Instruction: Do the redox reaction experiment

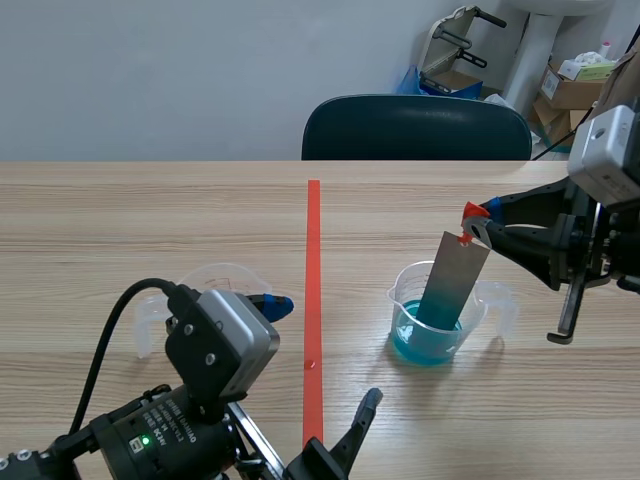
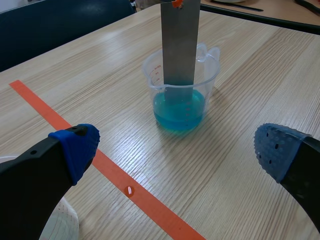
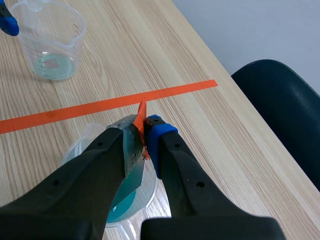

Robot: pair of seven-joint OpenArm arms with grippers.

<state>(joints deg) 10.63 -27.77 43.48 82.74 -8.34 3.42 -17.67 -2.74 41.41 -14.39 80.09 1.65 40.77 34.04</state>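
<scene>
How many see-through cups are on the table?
2. The cup with blue liquid stands right of the tape line; the other cup stands left, partly behind the left arm.

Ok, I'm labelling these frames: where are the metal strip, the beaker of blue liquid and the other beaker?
metal strip (image 1: 455, 275): scene view, middle of its flat face.
beaker of blue liquid (image 2: 207, 76): left wrist view, clear wall above the liquid.
other beaker (image 3: 70, 45): right wrist view, its side wall.
</scene>
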